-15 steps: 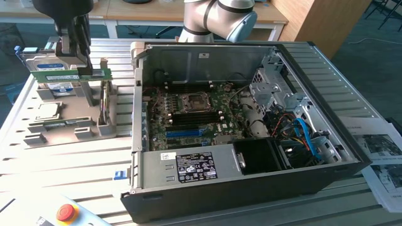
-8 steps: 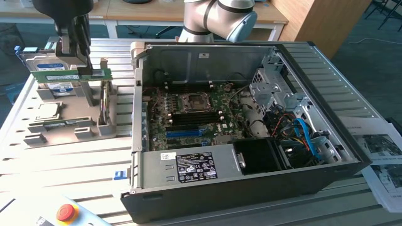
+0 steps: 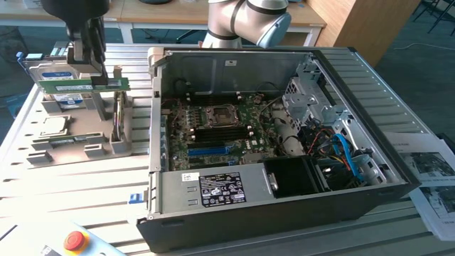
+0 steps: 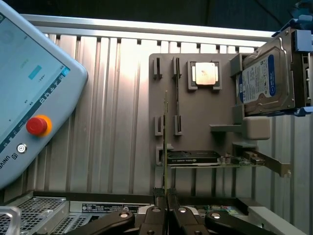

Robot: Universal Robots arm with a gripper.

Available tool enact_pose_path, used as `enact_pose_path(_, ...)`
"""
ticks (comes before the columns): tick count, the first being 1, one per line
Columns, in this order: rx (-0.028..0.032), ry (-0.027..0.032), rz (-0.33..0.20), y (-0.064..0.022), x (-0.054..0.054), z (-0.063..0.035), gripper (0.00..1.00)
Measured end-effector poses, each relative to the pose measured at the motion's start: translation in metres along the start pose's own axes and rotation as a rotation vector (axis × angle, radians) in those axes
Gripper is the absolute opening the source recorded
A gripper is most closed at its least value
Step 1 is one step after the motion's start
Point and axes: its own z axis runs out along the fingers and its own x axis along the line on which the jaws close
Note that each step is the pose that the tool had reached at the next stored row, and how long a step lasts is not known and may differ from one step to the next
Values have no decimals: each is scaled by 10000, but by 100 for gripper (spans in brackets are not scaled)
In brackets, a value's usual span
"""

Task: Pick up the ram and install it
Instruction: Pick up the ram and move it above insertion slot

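Teach pendant [image 4: 29, 88] edge reads "UNIV", cut off. Power supply label [image 3: 221, 189], hard drive label [image 4: 257, 81], graphics card [image 4: 193, 157]: printed, but nothing legible.

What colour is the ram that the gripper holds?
Green. The ram shows best in the exterior view, seen side-on.

On the ribbed metal table [image 3: 71, 181] I see a grey parts holder [image 4: 205, 105] directly below the gripper [image 4: 166, 198]. An open computer case [image 3: 284, 218] stands beside it, and a teach pendant [image 4: 34, 88] lies near.

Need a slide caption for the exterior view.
Gripper holds the ram at the parts tray, beside the open computer case.
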Motion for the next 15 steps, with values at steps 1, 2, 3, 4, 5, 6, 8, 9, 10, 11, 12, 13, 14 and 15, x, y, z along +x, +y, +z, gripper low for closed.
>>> enact_pose_path(1, 1, 0, 0, -24, 2, -1, 12)
enact_pose_path(2, -1, 0, 0, -48, 3, -3, 12)
enact_pose_path(3, 0, 0, -1, -72, 5, -4, 12)
enact_pose_path(4, 1, -1, -1, -94, 6, -5, 12)
enact_pose_path(5, 0, 0, -1, -114, 7, -7, 12)
enact_pose_path(6, 0, 0, -1, -125, 7, -8, 12)
enact_pose_path(8, -1, 0, 1, -126, 7, -8, 12)
enact_pose_path(9, -1, 0, 0, -126, 7, -8, 12)
enact_pose_path(10, -1, 0, 0, -126, 7, -8, 12)
enact_pose_path(11, 1, -1, 0, -126, 7, -9, 12)
enact_pose_path(12, 0, 0, 0, -126, 7, -14, 12)
enact_pose_path(13, -1, 0, 0, -126, 7, -20, 12)
enact_pose_path(14, -1, 0, 0, -125, 6, -28, 12)
enact_pose_path(15, 0, 0, 0, -125, 6, -36, 12)
